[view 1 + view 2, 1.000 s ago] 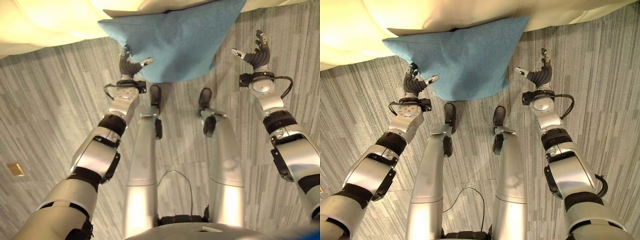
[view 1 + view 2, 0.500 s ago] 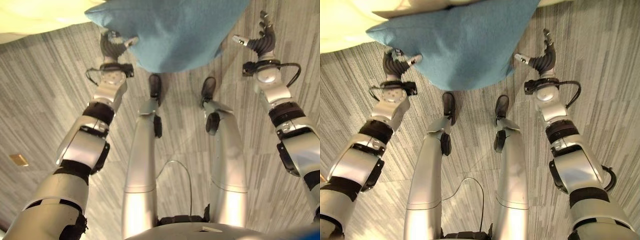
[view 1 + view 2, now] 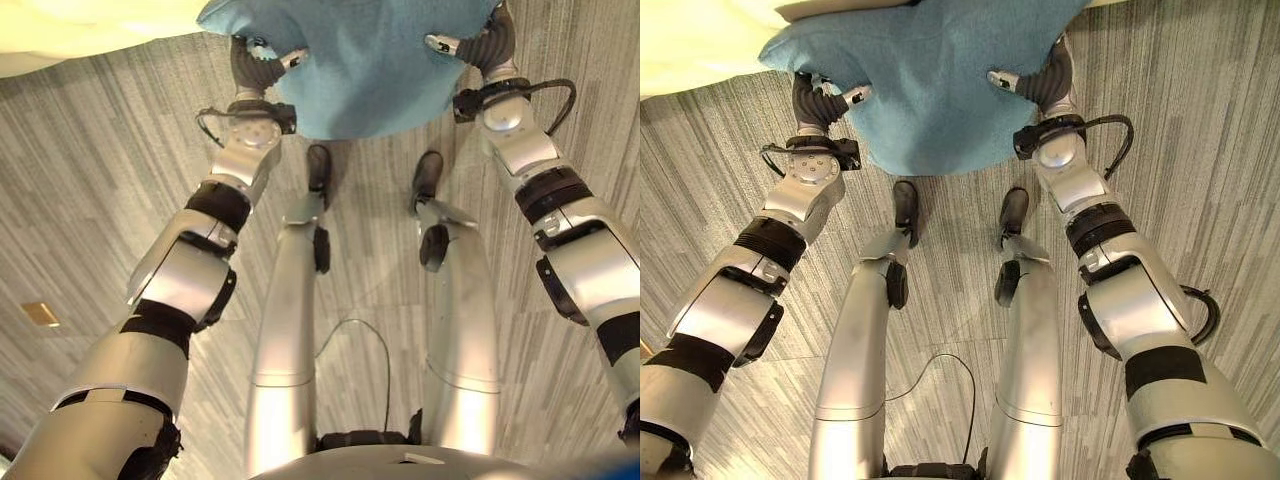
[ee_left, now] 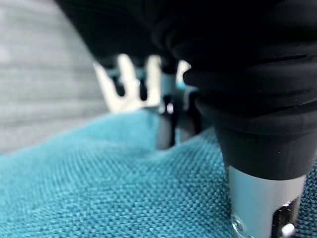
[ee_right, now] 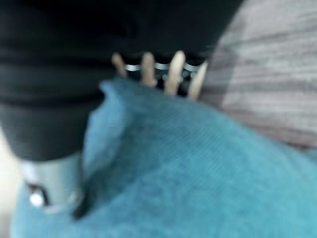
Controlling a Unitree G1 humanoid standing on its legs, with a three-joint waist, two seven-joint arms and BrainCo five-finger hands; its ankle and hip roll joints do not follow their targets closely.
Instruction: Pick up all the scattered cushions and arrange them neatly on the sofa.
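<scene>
Both hands, left hand (image 3: 255,68) and right hand (image 3: 482,48), reach around the teal cushion (image 3: 370,60) at opposite edges, fingers still spread, toward the far cream sofa (image 3: 70,35).

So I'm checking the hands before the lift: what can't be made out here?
- Left hand: fingers go under the cushion, so they are hidden.
- Right hand: fingers behind the cushion's edge; the right wrist view is blurred.
- Cushion's top: cut off in both eye views.
- Sofa: mostly out of frame.
</scene>
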